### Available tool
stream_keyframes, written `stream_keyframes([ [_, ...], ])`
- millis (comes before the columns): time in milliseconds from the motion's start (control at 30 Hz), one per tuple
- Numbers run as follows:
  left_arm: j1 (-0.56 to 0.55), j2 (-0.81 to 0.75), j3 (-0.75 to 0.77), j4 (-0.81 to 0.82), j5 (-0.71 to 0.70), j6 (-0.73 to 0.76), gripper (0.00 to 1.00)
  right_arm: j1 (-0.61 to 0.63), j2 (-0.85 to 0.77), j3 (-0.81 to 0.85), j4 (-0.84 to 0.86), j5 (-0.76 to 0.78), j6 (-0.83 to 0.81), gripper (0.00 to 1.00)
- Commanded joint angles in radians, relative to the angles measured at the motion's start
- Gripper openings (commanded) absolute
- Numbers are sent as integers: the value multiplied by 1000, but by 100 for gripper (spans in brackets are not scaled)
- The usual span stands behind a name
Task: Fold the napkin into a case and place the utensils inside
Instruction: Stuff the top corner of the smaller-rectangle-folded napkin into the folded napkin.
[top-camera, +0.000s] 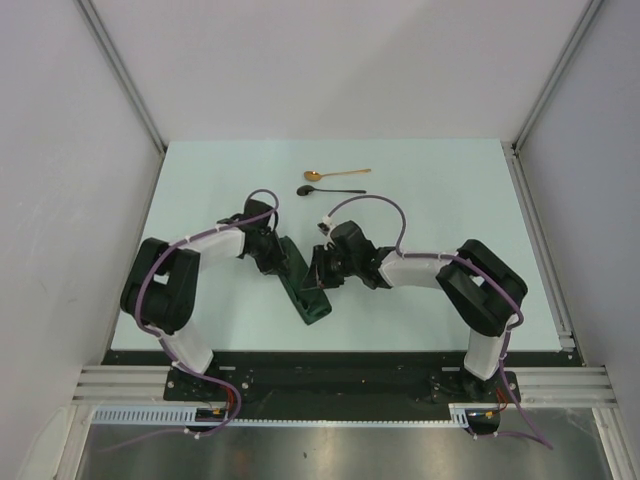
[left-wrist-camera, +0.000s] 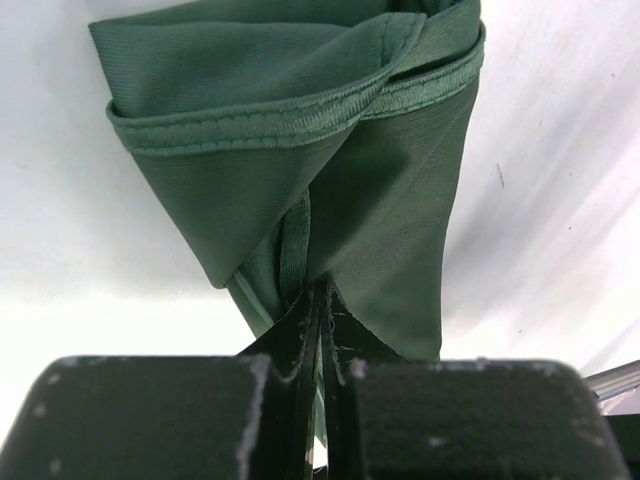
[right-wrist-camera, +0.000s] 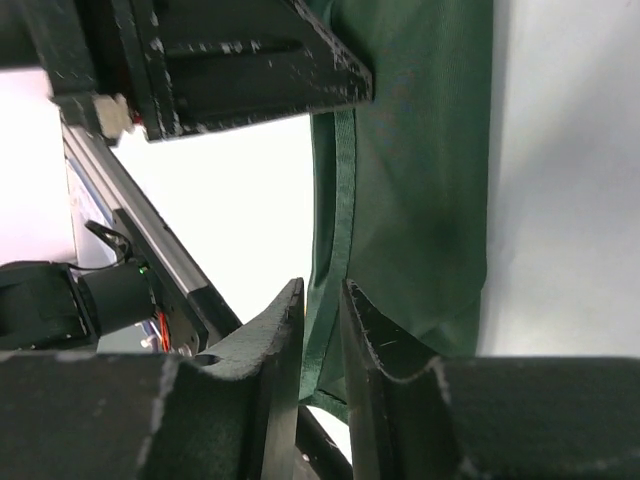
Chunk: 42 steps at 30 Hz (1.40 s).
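Folded napkin (top-camera: 308, 295) lies mid table (top-camera: 450, 220), grippers at it.
L gripper (left-wrist-camera: 320, 292) clamped on cloth tip; R gripper (right-wrist-camera: 320, 295) jaws slightly apart round hem, grip unclear. Gold spoon (top-camera: 335, 174), black spoon (top-camera: 332, 190) lie well behind.

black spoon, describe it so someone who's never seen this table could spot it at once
On the pale table, look to the far side, beyond the green napkin in the middle. Two small spoons lie there side by side; the black spoon is the one nearer the napkin, dark and glossy, while the gold spoon behind it shines yellow.
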Motion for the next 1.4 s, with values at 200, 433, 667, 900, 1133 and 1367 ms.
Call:
stream_keyframes([
  [200,13,-61,-34,14,-15,45,4,29,20,-97,93,-40,7,25],
  [433,45,-118,71,-32,-1,74,7,34,37,-88,97,-48,1,24],
  [667,57,-20,126,-31,11,56,4,34,31,-87,83,-39,-6,24],
  [900,61,89,155,-89,-87,71,0,34,32,-100,87,-41,-4,24],
  [1133,53,83,243,-189,-288,108,0,35,25,-114,94,-47,-1,23],
  [1367,33,-32,233,-144,-40,122,2,32,16,-9,22,-51,-39,24],
])
